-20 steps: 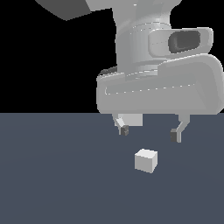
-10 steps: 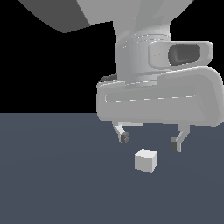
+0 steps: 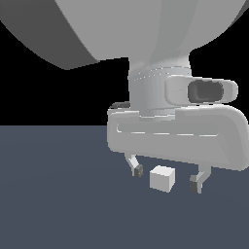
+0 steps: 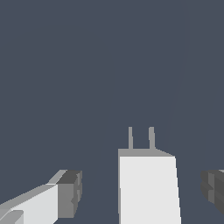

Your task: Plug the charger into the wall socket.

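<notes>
The charger [image 3: 162,178] is a small white-grey block lying on the dark floor; in the wrist view the charger [image 4: 148,188] shows two thin prongs sticking out of one end. My gripper [image 3: 167,177] hangs open directly over it, one dark-tipped finger on each side, neither touching the block. In the wrist view the gripper [image 4: 144,190] straddles the block with a gap to each pad. The wall socket is out of view.
The arm's large grey body [image 3: 146,44] fills the upper part of the exterior view. The dark blue-grey floor [image 3: 53,204] spreads all around the charger.
The gripper has come down toward the charger, its fingers now level with the block on either side. The charger has stayed in place and the jaws have stayed open.
</notes>
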You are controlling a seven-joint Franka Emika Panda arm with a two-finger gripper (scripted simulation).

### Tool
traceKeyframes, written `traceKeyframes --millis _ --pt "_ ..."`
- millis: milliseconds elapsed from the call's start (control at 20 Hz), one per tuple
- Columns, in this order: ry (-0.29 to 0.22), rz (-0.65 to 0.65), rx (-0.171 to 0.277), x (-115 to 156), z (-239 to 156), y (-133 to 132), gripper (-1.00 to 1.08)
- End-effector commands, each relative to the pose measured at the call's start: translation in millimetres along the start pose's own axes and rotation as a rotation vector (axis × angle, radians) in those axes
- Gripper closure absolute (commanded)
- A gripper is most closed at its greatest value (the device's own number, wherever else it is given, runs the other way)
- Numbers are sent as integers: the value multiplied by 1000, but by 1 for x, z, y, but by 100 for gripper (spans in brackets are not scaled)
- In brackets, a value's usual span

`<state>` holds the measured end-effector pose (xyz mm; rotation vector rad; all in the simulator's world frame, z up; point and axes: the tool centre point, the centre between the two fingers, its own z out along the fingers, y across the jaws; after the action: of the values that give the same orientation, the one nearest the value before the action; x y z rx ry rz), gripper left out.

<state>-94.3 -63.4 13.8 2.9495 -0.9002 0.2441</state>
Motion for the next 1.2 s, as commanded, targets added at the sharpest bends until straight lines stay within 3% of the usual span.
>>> traceKeyframes --millis 0,50,700,1150 --pt "1 0 1 0 2 0 -92" --pt "1 0 1 0 2 0 108" --pt "1 -8 2 2 1 -1 108" --pt "3 -113 18 30 -16 -14 108"
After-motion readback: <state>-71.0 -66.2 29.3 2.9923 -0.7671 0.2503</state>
